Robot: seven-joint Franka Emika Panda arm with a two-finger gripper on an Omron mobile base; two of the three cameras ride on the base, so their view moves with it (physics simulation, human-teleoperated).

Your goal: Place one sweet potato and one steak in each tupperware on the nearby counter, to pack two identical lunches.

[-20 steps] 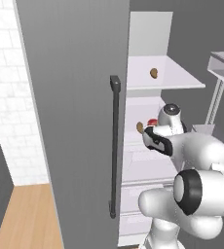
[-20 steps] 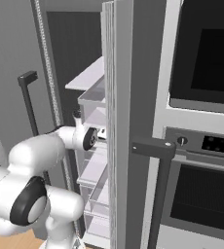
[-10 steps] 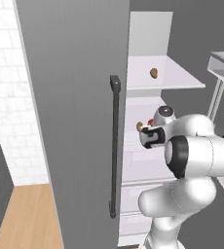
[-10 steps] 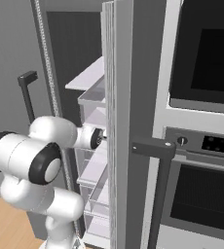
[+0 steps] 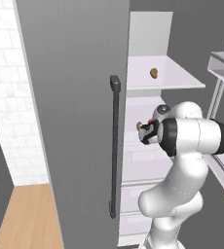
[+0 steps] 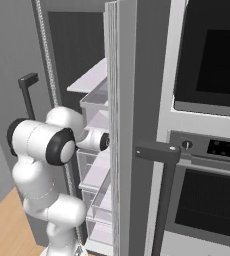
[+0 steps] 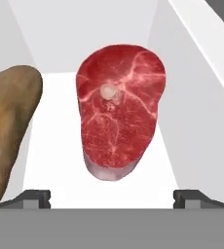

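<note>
A raw red steak [image 7: 118, 118] lies flat on a white fridge shelf [image 7: 60, 160], straight ahead of my gripper [image 7: 112, 198]. The gripper is open, its fingertips [image 7: 33, 197] spread wide and short of the steak, holding nothing. A brown sweet potato [image 7: 9, 131] lies to the left of the steak. From the left base view my gripper [image 5: 145, 132] reaches into the open fridge at the middle shelf, beside a sweet potato [image 5: 139, 126]. Another sweet potato [image 5: 153, 73] sits on the shelf above. The tupperware and the counter are out of view.
The open grey fridge door [image 5: 75, 112] with its dark vertical handle [image 5: 114, 146] stands left of the arm. A second door's edge [image 6: 118, 125] hides the hand from the right. Wall ovens [image 6: 207, 65] stand further right. Shelf walls flank the steak closely.
The arm's elbow has swung up and across, and the hand has moved a little further into the fridge along the middle shelf. The gripper has stayed open.
</note>
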